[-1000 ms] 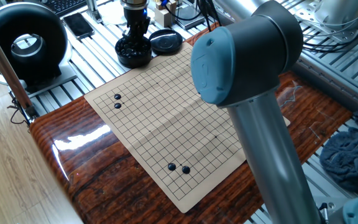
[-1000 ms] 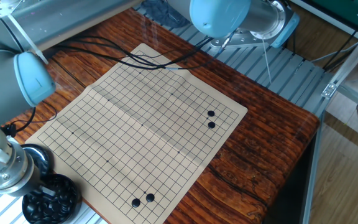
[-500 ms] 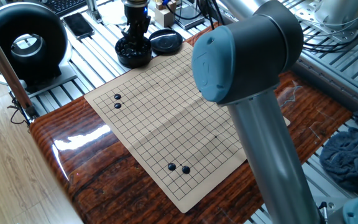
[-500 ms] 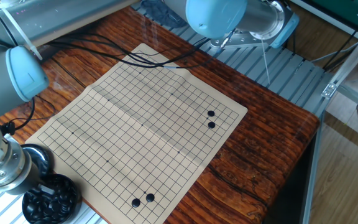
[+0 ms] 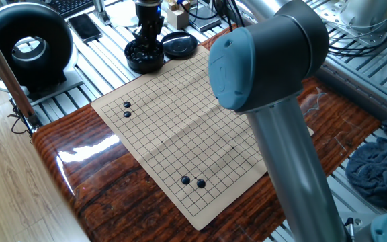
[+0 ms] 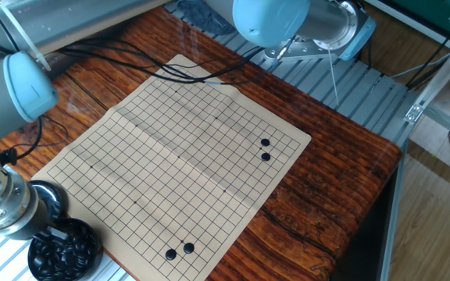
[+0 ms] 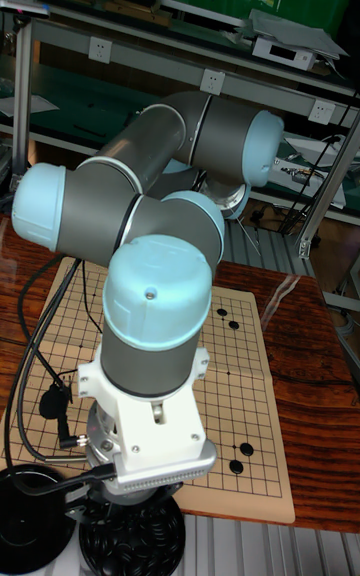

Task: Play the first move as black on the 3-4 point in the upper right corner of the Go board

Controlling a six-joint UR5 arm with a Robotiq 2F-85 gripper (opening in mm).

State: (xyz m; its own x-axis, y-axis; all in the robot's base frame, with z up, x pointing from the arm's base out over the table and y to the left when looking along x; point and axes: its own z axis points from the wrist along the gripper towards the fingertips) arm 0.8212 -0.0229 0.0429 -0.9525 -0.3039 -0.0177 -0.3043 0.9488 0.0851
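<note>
The tan Go board lies on the wooden table. Two black stones sit near one corner and two more near another; the same pairs show in the other fixed view. Only one of the two corners nearest the bowl is bare, and nothing marks the 3-4 point. My gripper points down into a round black bowl full of black stones, also seen in the other fixed view. The fingertips are lost against the dark stones, so I cannot tell their state or whether they grip a stone.
The bowl's black lid lies beside it, off the board's edge. A big black round device stands at the back left. Cables trail over one board corner. The arm's elbow hangs over the board's right side.
The wrist has shifted slightly over the bowl and seems a little higher. The stones on the board have not moved.
</note>
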